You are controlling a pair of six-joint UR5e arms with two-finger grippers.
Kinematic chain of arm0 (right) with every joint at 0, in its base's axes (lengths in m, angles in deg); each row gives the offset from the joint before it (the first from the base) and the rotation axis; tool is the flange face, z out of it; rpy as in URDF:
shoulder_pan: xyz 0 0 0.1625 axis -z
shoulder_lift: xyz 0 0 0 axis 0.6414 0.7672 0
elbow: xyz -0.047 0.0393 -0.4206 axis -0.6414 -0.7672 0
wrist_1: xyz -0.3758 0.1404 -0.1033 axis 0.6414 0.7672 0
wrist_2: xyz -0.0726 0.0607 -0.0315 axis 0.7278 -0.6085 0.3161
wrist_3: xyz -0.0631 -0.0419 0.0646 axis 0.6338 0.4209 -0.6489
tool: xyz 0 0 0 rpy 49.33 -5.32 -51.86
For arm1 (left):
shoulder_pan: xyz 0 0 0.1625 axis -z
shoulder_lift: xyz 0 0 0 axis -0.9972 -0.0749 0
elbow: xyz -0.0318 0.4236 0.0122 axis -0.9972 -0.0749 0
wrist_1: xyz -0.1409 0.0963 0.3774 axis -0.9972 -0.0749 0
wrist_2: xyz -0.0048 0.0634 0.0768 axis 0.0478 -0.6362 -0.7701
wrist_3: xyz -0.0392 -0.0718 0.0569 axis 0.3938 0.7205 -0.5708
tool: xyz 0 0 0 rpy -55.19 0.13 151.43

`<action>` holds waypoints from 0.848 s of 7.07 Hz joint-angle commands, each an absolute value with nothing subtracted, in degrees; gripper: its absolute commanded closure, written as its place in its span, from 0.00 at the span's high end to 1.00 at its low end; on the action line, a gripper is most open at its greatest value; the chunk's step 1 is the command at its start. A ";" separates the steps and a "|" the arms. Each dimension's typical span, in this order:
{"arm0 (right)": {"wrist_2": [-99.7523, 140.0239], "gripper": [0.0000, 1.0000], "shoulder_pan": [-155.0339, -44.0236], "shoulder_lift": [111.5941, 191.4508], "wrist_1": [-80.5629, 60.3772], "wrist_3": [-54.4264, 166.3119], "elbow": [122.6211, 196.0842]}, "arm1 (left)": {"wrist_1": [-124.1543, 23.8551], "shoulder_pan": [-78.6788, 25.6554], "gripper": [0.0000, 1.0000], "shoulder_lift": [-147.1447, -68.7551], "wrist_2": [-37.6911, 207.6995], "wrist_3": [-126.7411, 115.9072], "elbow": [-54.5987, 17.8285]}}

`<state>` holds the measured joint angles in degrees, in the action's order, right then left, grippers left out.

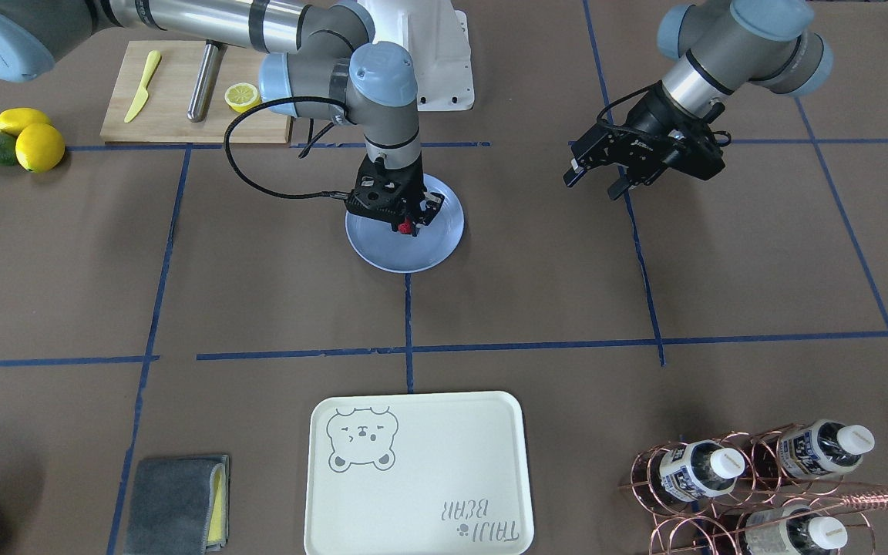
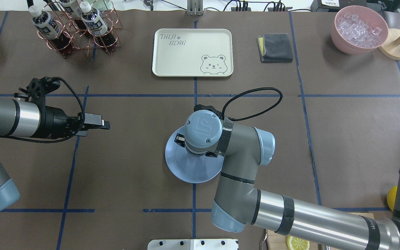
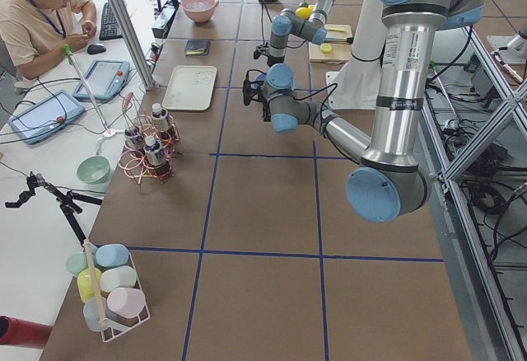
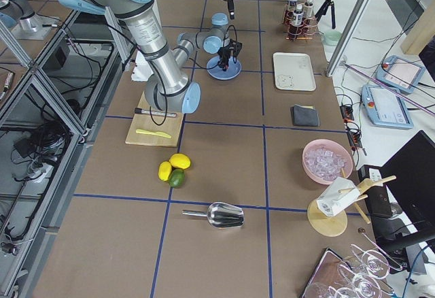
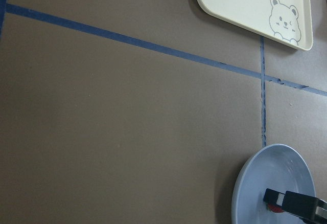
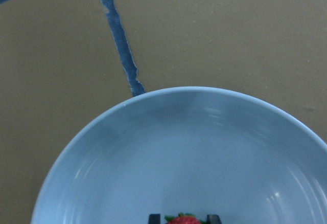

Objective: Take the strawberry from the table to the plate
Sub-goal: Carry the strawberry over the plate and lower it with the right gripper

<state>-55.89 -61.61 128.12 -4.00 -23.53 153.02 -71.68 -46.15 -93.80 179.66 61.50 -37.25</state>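
Observation:
The small red strawberry [image 1: 406,227] sits between the fingertips of my right gripper [image 1: 409,223], just above the light-blue plate [image 1: 405,254] at the table's middle. In the right wrist view the strawberry [image 6: 182,219] shows at the bottom edge between two dark fingertips [image 6: 154,218], over the plate [image 6: 179,147]. From overhead, the right wrist hides the berry and part of the plate [image 2: 193,172]. My left gripper [image 1: 592,182] hangs open and empty above the brown table [image 1: 721,270], well to the side of the plate. The left wrist view catches the plate [image 5: 265,183] at its lower right corner.
A cream bear tray [image 1: 417,470] lies on the operators' side. A wooden cutting board [image 1: 182,108] with a yellow knife, a steel rod and a lemon half sits near the robot base. Lemons and an avocado [image 1: 20,139], a copper bottle rack [image 1: 752,478] and a grey cloth [image 1: 178,501] stand around.

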 commanded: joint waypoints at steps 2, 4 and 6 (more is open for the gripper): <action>-55.89 0.14 -61.61 128.12 -3.78 -23.53 153.02 | -71.68 -46.16 1.00 -93.80 179.66 61.50 -37.19; -55.89 0.14 -61.61 128.21 -3.78 -23.53 153.02 | -71.68 -46.16 1.00 -93.80 179.66 61.50 -37.19; -55.89 0.55 -61.61 128.30 -3.70 -23.53 153.02 | -71.68 -46.07 1.00 -93.80 179.66 61.50 -37.37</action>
